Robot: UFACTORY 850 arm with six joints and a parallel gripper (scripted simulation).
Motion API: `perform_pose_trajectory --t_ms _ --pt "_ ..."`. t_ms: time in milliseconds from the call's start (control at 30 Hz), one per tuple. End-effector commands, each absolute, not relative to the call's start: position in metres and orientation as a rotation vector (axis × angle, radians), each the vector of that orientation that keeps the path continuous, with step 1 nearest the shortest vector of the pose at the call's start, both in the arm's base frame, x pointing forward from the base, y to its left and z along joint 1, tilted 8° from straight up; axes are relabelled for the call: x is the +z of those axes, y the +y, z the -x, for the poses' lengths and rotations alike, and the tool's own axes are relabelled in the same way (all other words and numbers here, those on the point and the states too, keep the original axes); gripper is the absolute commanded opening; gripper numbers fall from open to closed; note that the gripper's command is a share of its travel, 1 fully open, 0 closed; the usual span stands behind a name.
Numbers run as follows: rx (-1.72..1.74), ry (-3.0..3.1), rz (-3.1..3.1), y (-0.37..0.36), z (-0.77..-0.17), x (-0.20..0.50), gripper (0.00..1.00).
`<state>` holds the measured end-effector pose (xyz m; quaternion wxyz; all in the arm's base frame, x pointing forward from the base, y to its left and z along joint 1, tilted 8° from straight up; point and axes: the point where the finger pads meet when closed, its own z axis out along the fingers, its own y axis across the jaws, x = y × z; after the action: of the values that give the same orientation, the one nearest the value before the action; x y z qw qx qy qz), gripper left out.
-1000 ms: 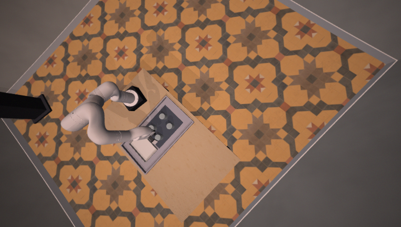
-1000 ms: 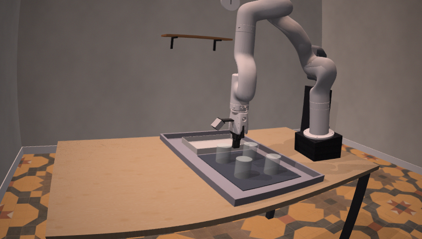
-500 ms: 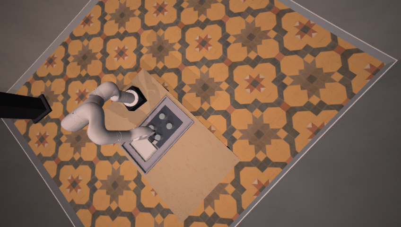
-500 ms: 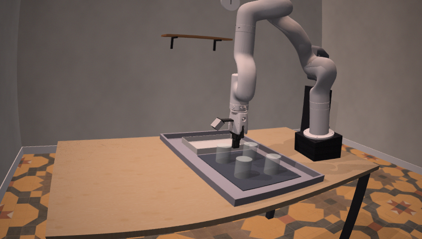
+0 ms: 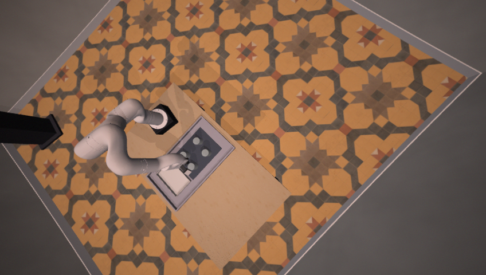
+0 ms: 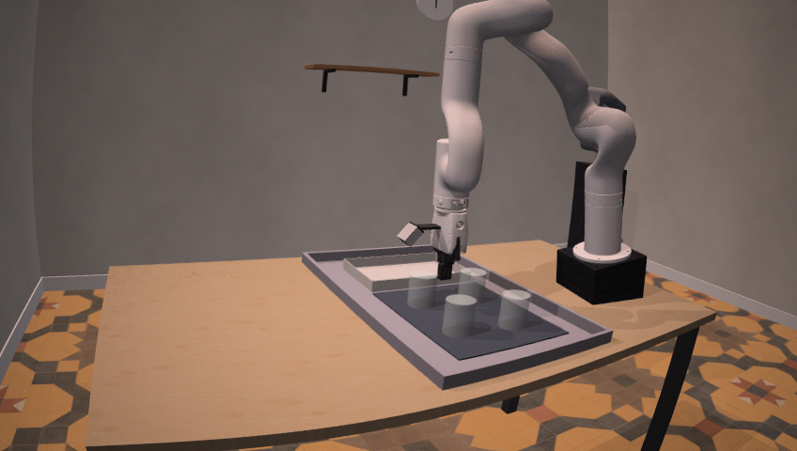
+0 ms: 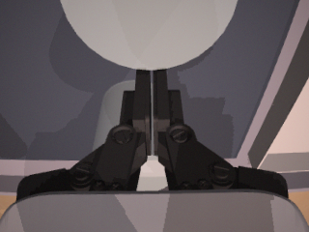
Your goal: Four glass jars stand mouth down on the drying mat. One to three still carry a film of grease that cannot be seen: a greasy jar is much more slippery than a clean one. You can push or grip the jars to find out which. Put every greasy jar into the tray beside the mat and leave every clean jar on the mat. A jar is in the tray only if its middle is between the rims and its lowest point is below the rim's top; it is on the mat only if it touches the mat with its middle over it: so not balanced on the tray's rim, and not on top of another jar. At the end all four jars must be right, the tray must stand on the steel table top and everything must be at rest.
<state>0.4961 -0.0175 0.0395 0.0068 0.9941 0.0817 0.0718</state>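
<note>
Your black two-fingered end effector: shut, empty, pointing down near tray. Four clear glass jars upside down on dark grey mat.

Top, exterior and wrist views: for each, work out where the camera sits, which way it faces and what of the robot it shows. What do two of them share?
Top: high overhead, facing down at the table; shows the arm from above.
Exterior: beyond a table edge, looking slightly down across it; shows arm and gripper side-on.
Wrist: beside the gripper, facing down along its shut fingers.
Top and exterior share all four jars.
</note>
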Motion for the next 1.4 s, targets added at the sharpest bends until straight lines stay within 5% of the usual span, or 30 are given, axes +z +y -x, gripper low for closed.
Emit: perform_pose_trajectory --t_ms 0,1367 --pt "0.227 0.255 -3.109 -0.0175 -0.4972 0.0401 0.00" --pt "0.227 0.255 -3.109 -0.0166 -0.5020 0.0409 0.00"
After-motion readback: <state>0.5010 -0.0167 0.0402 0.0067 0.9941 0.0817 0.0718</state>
